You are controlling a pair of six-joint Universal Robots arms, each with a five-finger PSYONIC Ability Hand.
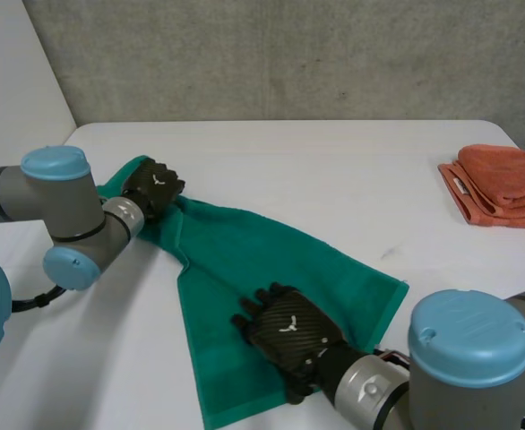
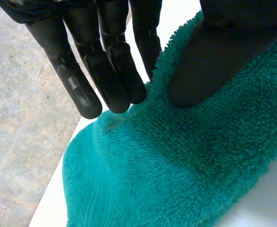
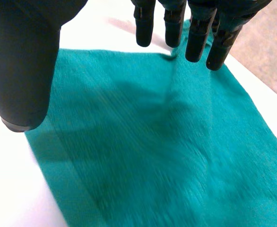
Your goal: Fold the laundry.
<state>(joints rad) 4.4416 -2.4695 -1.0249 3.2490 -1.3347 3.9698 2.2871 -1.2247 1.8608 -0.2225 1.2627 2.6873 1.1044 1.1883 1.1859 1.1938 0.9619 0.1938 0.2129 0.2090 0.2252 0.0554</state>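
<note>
The fingers (image 2: 105, 75) of your left hand (image 1: 152, 188) were straight and close together. Their tips sat at the edge of the long teal terry-cloth towel (image 1: 245, 260), and the thumb (image 2: 209, 61) rested on its pile just beside them, at the towel's bunched far end. The fingers (image 3: 195, 38) of your right hand (image 1: 289, 331) were straight and spread. The thumb (image 3: 20, 61) stood well apart from them, over the flat near end of the same towel. The towel lay diagonally across the white worktop (image 1: 334, 170). A folded orange towel (image 1: 500, 184) sat well apart, near the worktop's far right edge.
</note>
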